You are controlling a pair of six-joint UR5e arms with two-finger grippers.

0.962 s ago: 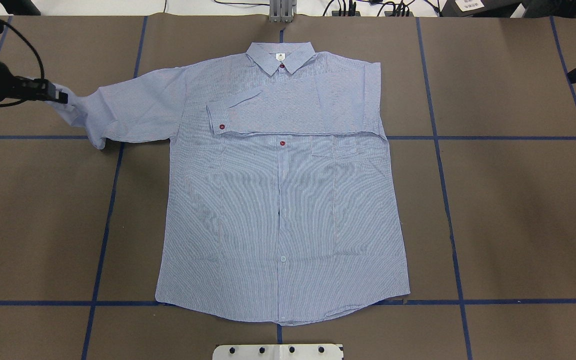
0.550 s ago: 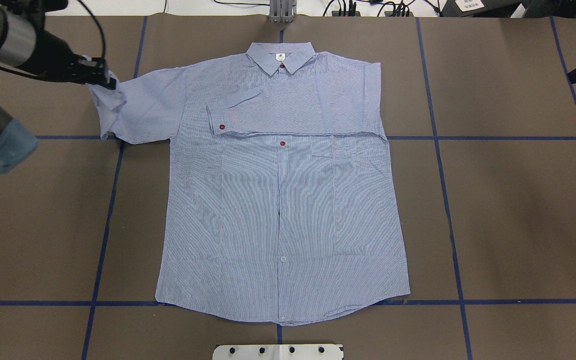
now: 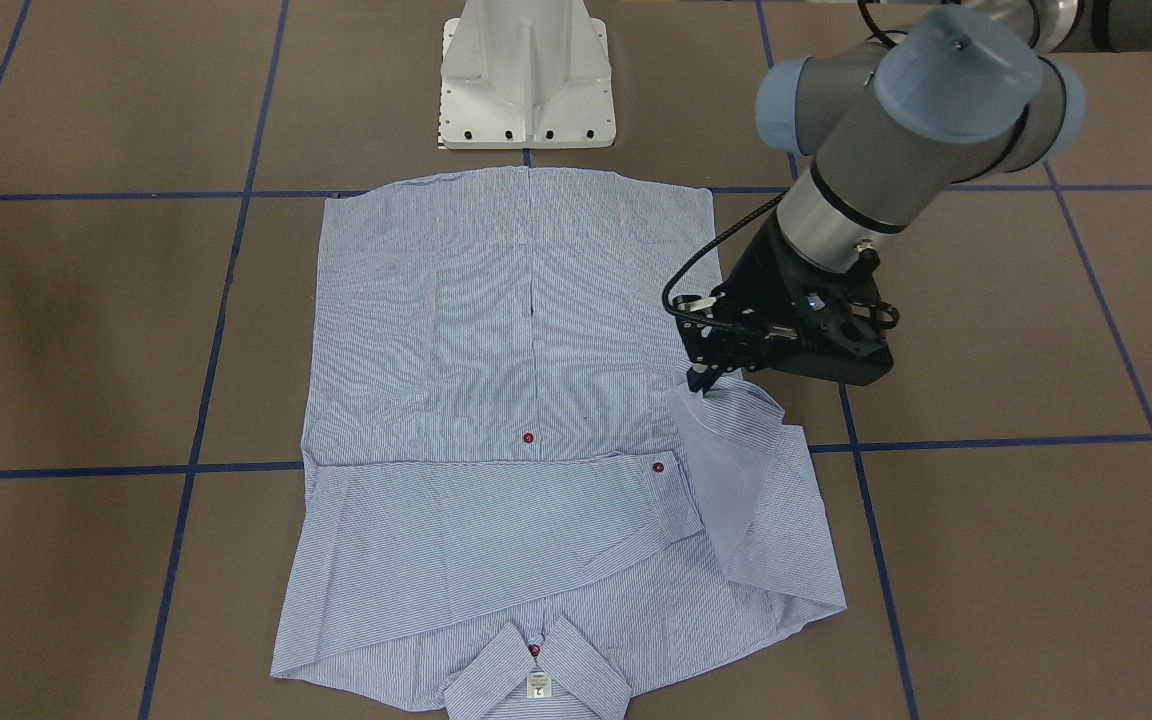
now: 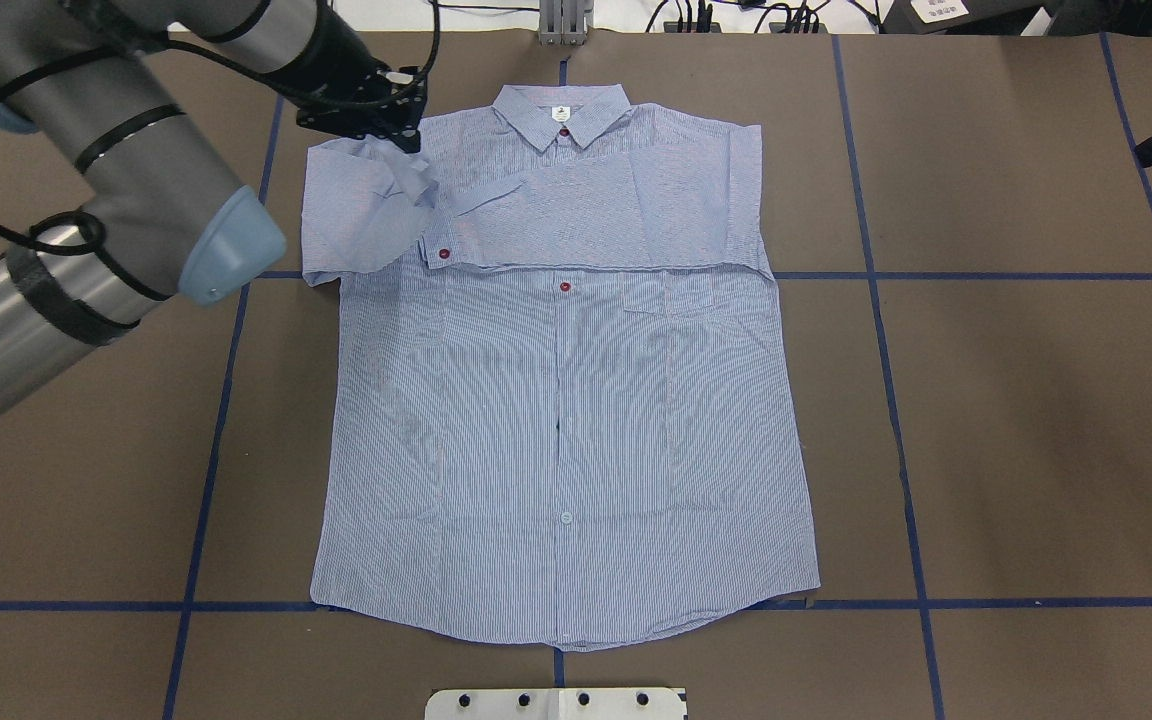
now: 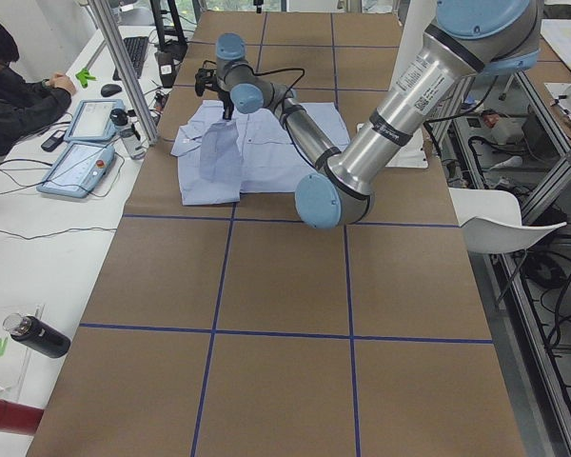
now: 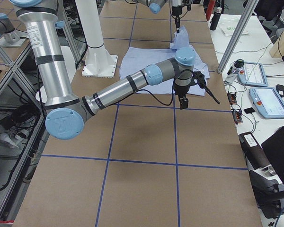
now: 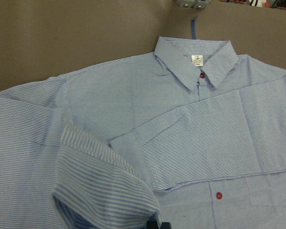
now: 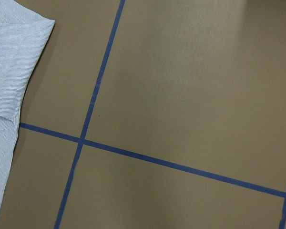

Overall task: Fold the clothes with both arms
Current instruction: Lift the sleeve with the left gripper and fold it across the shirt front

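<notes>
We see the left gripper (image 3: 701, 381) clenched on the cuff of one sleeve (image 3: 736, 440), holding it raised at the upper left of the overhead view. The shirt (image 4: 566, 420) lies flat mid-frame, collar (image 4: 561, 112) at the top, other sleeve (image 4: 596, 215) folded across. The right gripper (image 6: 181, 104) hangs over bare table (image 4: 1036, 420); we cannot tell its grip.

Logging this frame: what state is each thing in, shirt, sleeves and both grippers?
shirt: flat on the table, front up.
folded sleeve: lying across the chest.
lifted sleeve: raised by its cuff, doubled over toward the chest.
left gripper: shut on lifted sleeve.
right gripper: off the shirt; open or shut cannot be told.
</notes>
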